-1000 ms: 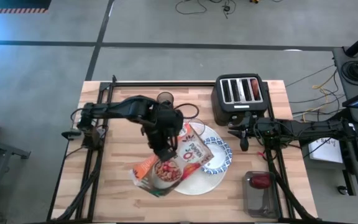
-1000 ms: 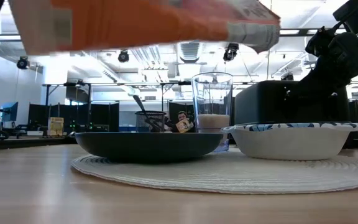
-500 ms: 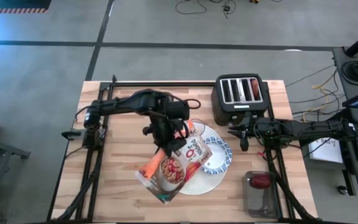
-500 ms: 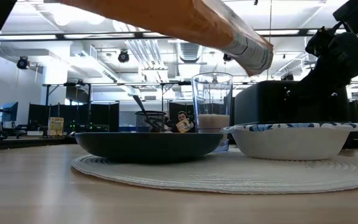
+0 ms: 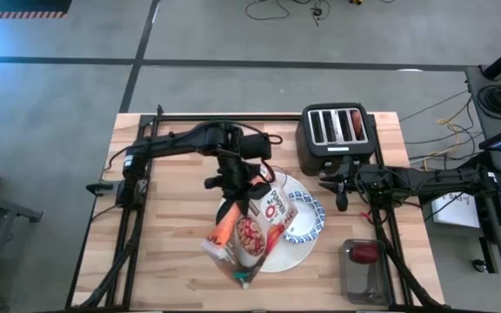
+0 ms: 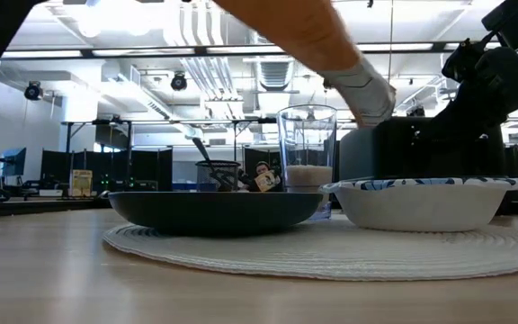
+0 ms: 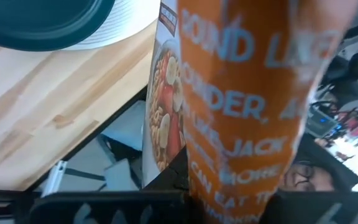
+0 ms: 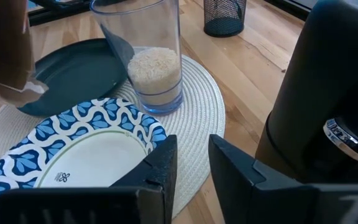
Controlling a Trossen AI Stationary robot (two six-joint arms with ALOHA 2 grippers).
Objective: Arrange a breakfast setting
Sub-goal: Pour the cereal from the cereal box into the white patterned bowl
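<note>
A wooden table [image 5: 163,217] seen from above, with two dark robot arms reaching in from either side. The left gripper [image 5: 243,193] is clenched around one end of an orange cereal box [image 5: 249,233], holding it tilted in the air above a big round white mat [image 5: 278,261]. The box slants away from the gripper toward the near edge of the table, its picture of cereal and fruit facing up. Under the box, on the mat, sits a dark green plate [image 6: 214,211], mostly hidden from above. Just beside the plate, on the side toward the right arm, is a blue-and-white patterned bowl [image 5: 306,218], empty, also on the mat. Behind the bowl stands a small clear glass [image 8: 143,53] with a white grainy filling in its bottom part. The right gripper [image 5: 343,198] hovers just beyond the bowl, near a black toaster [image 5: 336,137], its fingers slightly parted and holding nothing. Nearer than the right gripper, a red apple [image 5: 365,253] lies in a clear container [image 5: 364,278] at the table's corner
</note>
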